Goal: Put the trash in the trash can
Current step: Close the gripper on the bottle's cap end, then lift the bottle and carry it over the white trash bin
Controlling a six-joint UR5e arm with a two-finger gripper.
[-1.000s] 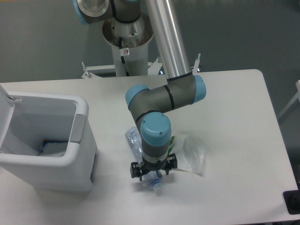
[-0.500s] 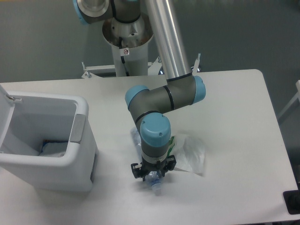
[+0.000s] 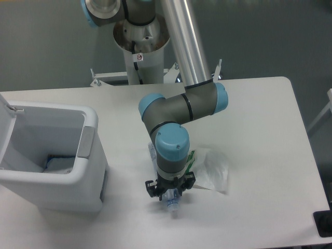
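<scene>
Arm bent steeply down near tabletop [image 3: 259, 114] front edge; gripper [image 3: 170, 194] clamped on clear bluish bottle [image 3: 171, 203]. Wrinkly translucent bag [image 3: 211, 170] beside. Boxy white trash can [image 3: 78, 171] at left edge.

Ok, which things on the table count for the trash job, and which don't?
For the job:
- bottle, under the gripper
- plastic bag, beside it
- trash can, lid open

Not for the job:
- dark object at the table's right edge, too cropped to identify
</scene>
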